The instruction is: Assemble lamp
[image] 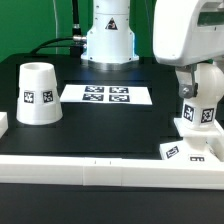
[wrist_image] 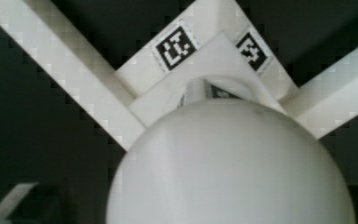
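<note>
The lamp's white bulb point(image: 197, 116), with a tag on its side, stands upright on the flat square base point(image: 188, 147) at the exterior view's right, near the front rail. My gripper point(image: 192, 96) is straight down over the bulb's top. In the wrist view the rounded bulb point(wrist_image: 229, 165) fills the space by the jaws, above the tagged base point(wrist_image: 208, 45). The gripper is open and not gripping. The tapered shade point(image: 38, 95) stands alone at the exterior view's left.
The marker board point(image: 107, 95) lies flat at the middle back. White border rails run along the front point(image: 90, 165) and the left edge point(image: 4, 122). The robot's base point(image: 108, 40) stands behind the board.
</note>
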`<state>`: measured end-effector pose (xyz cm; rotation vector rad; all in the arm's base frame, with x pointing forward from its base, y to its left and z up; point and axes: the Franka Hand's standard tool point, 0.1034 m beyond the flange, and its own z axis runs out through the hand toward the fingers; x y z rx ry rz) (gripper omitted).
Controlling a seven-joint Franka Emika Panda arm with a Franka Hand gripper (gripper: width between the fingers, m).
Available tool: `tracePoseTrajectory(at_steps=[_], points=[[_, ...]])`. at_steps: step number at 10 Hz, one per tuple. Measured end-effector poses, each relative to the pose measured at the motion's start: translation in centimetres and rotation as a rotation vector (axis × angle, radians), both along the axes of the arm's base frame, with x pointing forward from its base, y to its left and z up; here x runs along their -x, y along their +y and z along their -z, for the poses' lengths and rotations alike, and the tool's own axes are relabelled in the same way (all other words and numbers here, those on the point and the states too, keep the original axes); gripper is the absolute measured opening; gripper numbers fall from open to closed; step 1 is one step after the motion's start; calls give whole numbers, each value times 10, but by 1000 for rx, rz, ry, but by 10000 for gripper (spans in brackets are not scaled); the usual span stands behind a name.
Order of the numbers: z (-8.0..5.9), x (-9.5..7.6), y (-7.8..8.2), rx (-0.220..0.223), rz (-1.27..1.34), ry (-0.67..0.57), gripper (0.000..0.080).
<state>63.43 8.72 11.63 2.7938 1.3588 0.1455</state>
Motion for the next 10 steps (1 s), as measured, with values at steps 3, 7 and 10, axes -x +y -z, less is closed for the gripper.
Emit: tracePoseTrajectory(at_steps=[3,7,10], points=[[0,0,-1,52,-259,-4,699],[1,1,5,121,-581,0,699],[2,1,7,146,-736,3,699]])
